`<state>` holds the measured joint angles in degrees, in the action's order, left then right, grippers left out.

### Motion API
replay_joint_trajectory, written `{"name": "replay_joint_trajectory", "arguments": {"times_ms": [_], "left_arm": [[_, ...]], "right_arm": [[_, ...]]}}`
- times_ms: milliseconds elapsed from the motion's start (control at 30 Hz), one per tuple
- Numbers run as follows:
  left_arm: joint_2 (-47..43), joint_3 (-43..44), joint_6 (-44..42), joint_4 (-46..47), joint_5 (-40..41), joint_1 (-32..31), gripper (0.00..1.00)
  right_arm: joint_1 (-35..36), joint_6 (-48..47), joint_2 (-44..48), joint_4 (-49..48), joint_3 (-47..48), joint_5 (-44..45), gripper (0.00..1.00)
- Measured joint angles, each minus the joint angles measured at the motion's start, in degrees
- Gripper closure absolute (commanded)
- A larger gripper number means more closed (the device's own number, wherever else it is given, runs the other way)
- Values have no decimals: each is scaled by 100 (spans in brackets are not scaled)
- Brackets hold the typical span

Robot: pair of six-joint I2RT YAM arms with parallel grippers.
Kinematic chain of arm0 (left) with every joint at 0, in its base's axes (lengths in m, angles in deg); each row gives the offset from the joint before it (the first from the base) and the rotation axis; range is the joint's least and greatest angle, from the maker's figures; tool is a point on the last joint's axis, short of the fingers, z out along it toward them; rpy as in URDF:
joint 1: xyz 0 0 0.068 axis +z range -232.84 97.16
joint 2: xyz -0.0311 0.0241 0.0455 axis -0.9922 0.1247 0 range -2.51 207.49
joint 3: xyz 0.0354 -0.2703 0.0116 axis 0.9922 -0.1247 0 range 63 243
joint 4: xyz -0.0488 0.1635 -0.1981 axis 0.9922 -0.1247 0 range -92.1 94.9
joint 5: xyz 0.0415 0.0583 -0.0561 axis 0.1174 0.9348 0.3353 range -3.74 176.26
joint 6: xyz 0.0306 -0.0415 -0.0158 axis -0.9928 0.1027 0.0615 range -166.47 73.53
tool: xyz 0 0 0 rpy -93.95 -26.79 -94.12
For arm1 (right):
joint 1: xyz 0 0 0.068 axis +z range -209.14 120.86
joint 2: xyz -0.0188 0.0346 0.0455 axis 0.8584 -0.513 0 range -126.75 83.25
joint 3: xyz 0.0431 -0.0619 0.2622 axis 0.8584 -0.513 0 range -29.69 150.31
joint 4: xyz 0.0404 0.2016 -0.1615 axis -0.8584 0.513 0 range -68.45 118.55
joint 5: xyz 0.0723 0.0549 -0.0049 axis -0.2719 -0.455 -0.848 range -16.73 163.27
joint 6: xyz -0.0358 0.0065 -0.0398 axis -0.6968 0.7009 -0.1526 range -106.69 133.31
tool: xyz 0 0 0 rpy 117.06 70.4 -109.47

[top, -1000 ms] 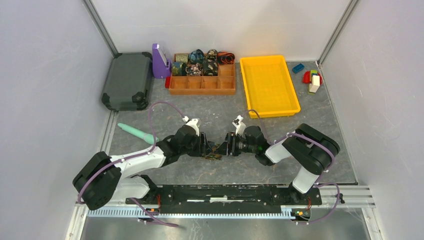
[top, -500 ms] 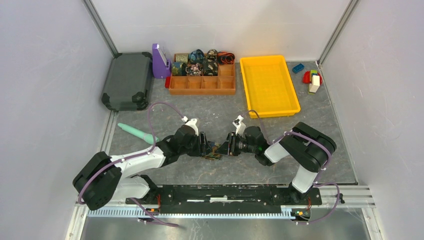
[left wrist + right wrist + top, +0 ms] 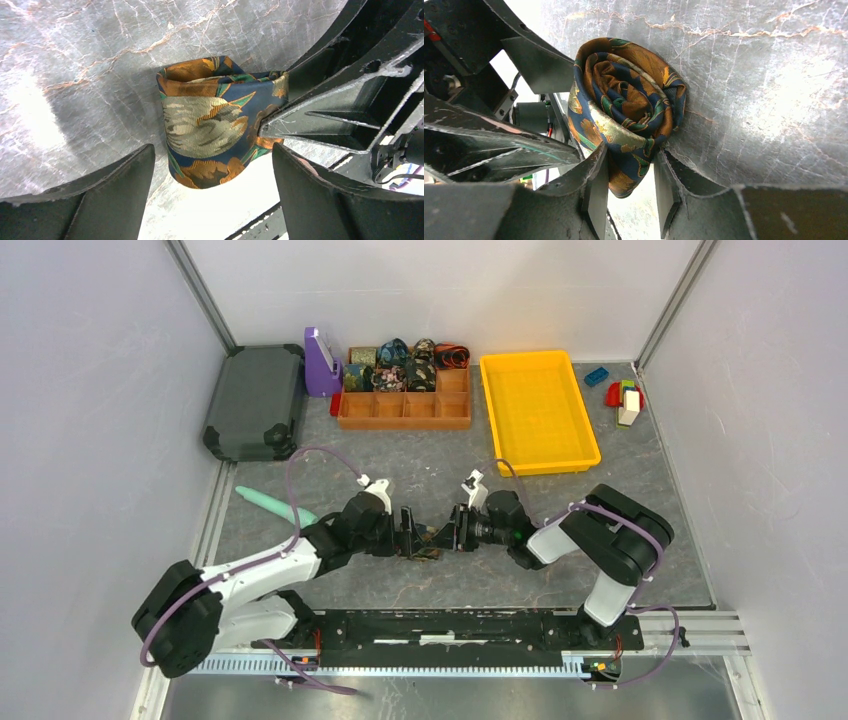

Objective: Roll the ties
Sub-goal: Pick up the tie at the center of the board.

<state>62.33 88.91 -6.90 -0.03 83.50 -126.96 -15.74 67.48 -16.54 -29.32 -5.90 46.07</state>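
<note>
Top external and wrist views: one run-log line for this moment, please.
tie: coiled, on table | right gripper: shut on tie's edge | left gripper: open, straddling tie

1 held tie (coiled), 1 yellow tray

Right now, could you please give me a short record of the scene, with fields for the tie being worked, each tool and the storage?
Tie in work: coiled tie, lying on the table between the two tools
Left tool: open, one finger on either side of the coil
Right tool: closed on the coil's outer layer
Storage: brown organiser at the back
Stored ties: rolled, in the organiser's far compartments
</note>
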Motion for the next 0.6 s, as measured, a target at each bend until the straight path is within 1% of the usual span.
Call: {"name": "replay_joint_trajectory", "arguments": {"times_ms": [200,467,600], "left_arm": [[-422,181,0,-566,334,0,1],[-1211,393,0,-1414,767,0,0],[-1576,800,0,-2107,1064,0,0]], "right_arm": [[-7,-28,164,280,63,4,100],[-46,-48,363,485,90,2,100],[-90,-72,494,603,177,0,100]]}}
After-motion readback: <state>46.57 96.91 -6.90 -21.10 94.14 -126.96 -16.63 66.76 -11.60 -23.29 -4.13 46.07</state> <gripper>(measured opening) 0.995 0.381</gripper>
